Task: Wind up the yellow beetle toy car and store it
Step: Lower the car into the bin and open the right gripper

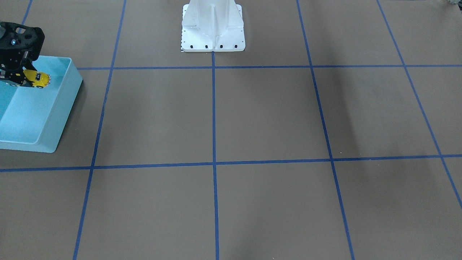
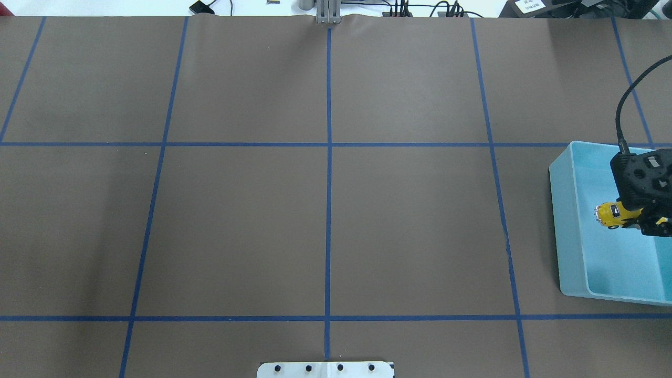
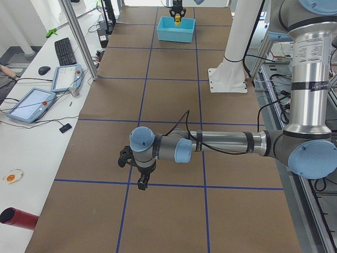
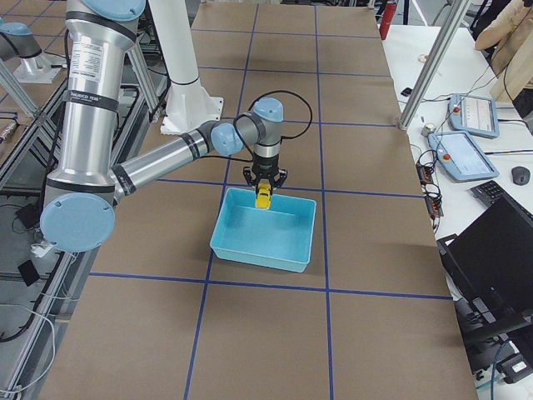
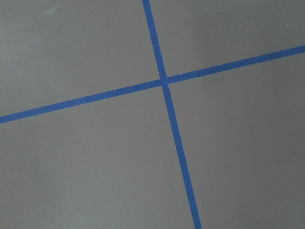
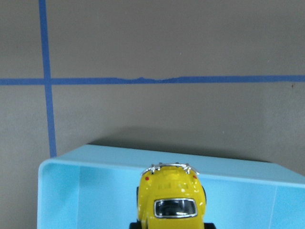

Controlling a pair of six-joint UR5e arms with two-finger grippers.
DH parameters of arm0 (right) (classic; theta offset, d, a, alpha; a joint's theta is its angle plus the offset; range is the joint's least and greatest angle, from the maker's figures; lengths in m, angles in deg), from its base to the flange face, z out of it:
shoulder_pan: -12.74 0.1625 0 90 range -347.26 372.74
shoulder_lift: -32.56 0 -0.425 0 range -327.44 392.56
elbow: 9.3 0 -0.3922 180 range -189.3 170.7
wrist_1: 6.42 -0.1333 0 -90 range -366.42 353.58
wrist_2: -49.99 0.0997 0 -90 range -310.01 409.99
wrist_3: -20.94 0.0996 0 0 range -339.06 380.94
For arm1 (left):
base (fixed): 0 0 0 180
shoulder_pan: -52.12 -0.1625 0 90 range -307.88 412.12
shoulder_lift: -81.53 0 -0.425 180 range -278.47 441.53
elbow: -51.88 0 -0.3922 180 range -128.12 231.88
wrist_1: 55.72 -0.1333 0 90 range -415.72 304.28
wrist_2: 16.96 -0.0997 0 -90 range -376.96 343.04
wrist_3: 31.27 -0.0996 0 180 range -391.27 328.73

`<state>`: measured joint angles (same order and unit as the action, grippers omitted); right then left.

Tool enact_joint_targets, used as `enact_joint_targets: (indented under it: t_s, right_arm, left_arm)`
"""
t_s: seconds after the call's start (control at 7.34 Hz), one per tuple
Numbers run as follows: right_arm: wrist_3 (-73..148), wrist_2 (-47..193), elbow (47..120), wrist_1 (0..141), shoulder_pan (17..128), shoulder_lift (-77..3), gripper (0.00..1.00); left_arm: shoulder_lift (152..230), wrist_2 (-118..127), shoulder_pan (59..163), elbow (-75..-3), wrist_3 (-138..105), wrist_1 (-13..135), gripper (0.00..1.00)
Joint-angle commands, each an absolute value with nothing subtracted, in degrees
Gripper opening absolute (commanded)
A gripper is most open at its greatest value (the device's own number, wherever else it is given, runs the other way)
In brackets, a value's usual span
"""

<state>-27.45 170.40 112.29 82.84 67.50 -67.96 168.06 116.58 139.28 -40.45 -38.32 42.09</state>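
The yellow beetle toy car is held in my right gripper, above the inside of a light blue bin near its wall that faces the table's middle. The car also shows in the front view, the right side view and the right wrist view, where its end points away from the camera over the bin's rim. The gripper's fingers are shut on the car's sides. My left gripper hangs over the table far from the bin; whether it is open or shut I cannot tell.
The brown table is marked by a grid of blue tape lines. The robot's white base plate stands at mid-table on the robot's edge. The left wrist view shows only a tape crossing. Tablets and a keyboard lie on the side bench.
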Motion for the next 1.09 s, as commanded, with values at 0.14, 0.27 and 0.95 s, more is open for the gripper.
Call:
enact_joint_targets:
  t_s: [0.14,0.27,0.95]
  right_arm:
    - [-26.79,170.57,97.15,63.72,67.58,-71.15,0.00]
    - [-26.79,171.70,96.18,63.71,67.41,-71.06,0.00]
    - [-26.79,175.31,96.25,63.63,67.32,-70.54,1.00]
  left_arm:
    - [168.71,116.46,140.19,-40.40,-37.86,43.51,1.00]
    - [168.54,116.63,140.28,-40.05,-37.86,43.33,1.00]
    - [168.19,116.81,140.28,-39.00,-38.47,43.94,1.00]
